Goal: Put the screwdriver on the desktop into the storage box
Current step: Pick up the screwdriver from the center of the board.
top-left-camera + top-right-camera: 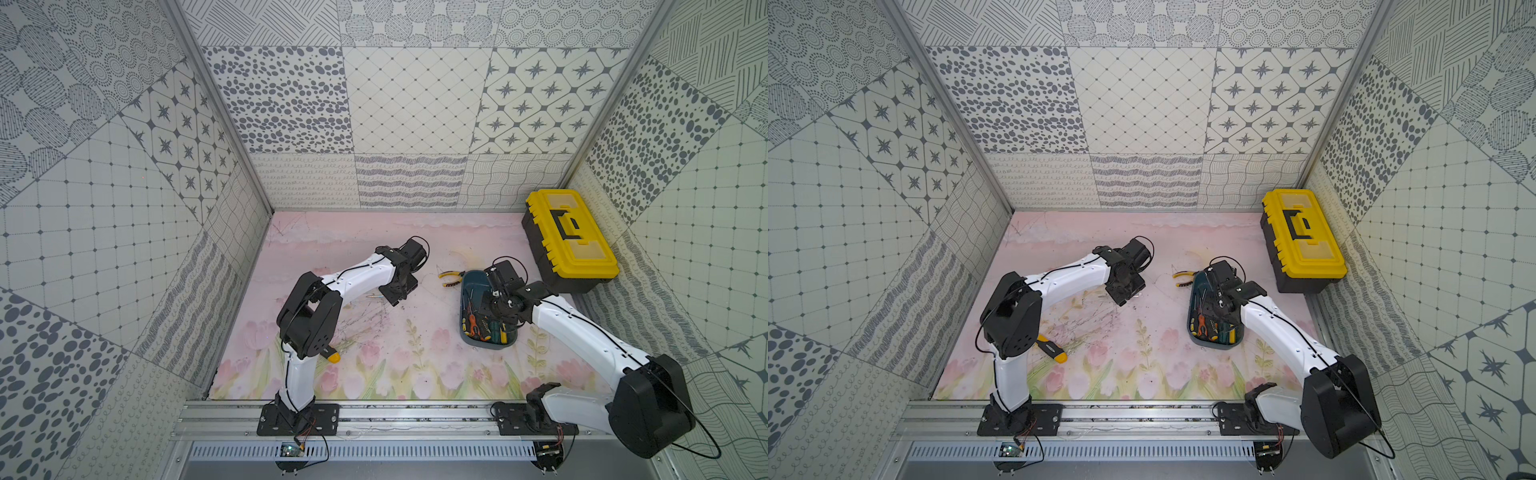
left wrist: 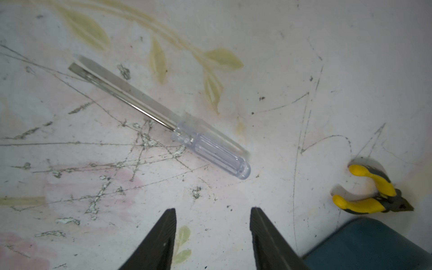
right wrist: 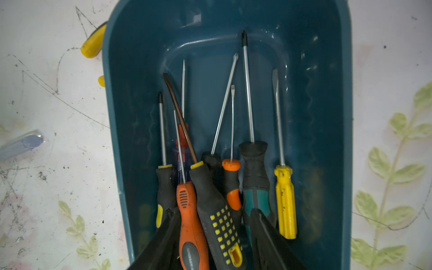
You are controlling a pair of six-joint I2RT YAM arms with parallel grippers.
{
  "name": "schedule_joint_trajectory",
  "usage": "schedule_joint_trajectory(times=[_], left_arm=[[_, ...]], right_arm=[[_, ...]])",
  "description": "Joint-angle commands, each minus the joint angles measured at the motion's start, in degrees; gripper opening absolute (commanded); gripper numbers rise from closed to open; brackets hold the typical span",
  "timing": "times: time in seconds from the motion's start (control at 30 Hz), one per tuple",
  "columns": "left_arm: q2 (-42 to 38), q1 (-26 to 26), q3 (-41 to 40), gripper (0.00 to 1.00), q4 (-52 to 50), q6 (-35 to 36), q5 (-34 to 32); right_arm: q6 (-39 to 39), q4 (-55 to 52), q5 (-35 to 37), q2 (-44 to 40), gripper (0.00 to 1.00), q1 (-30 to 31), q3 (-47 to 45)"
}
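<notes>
As left tool (image 2: 213, 208) gapes, screwdriver (image 2: 163, 119) lies beyond

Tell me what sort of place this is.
Probably a staged robot test booth: patterned wall panels enclose a tulip-printed desktop, a left arm and right arm mount on a front rail, and screwdrivers fill a storage box.
</notes>
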Motion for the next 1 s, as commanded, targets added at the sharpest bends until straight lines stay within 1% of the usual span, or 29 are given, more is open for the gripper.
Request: schedule_joint_trajectory(times=[0.0, 0.23, 0.47, 0.63, 0.8, 0.87, 0.97], left_arm=[[5.23, 0.58, 5.20, 0.55, -7.11, -1.67, 0.34], [10.72, 1.44, 10.47, 0.54, -10.69, -0.92, -1.88], [12.98, 1.93, 11.06, 0.48, -12.80, 0.26, -2.60], [13.08, 2.05, 9.33, 0.40, -12.76, 0.52, -3.21], [11.44, 2.05, 5.51, 0.27, -11.09, 1.29, -2.29], [10.21, 2.01, 3.92, 0.22, -10.19, 2.53, -2.14], [7.33, 0.97, 1.57, 0.16, -9.41, 5.83, -4.00]], right_arm=[[0.78, 2.10, 0.21, 0.52, 0.52, 0.09, -0.74], [0.87, 2.05, 0.85, -0.43, 0.52, 0.11, -1.19], [1.90, 2.24, 1.17, -1.38, 0.52, 0.11, -2.41], [2.17, 2.58, 0.19, -1.31, 0.52, 0.07, -3.06], [2.11, 2.61, -0.06, -1.73, 0.52, 0.07, -3.05], [1.97, 2.59, 0.04, -2.04, 0.52, 0.03, -3.05], [1.80, 2.27, 0.25, -2.98, 0.51, 0.08, -3.04]])
